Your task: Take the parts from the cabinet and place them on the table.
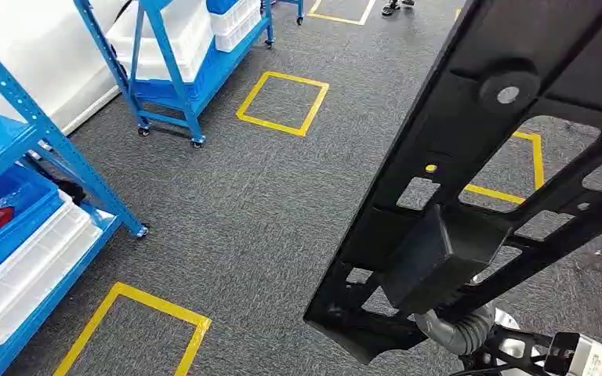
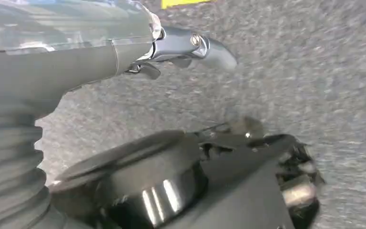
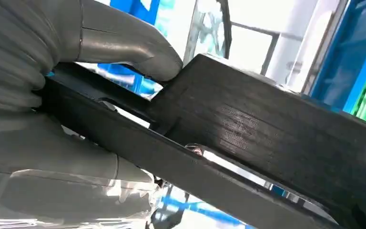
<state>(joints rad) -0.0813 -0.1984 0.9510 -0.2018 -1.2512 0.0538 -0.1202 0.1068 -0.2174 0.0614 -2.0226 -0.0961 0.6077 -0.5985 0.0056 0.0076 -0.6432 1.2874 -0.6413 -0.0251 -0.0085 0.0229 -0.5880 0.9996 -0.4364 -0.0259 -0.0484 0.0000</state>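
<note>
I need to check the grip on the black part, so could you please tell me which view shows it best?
The right wrist view: the right hand holds the black part, thumb pressed on top. The head view shows more of the black part but little of the hand. The left wrist view shows the left hand holding nothing.

Bright even light; blurred wrist views

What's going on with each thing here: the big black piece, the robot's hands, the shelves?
Black part: held up off the floor, tilted.
Right robot hand: grips the black part.
Left robot hand: holds nothing, over carpet.
Blue shelves: loaded with white bins.
</note>
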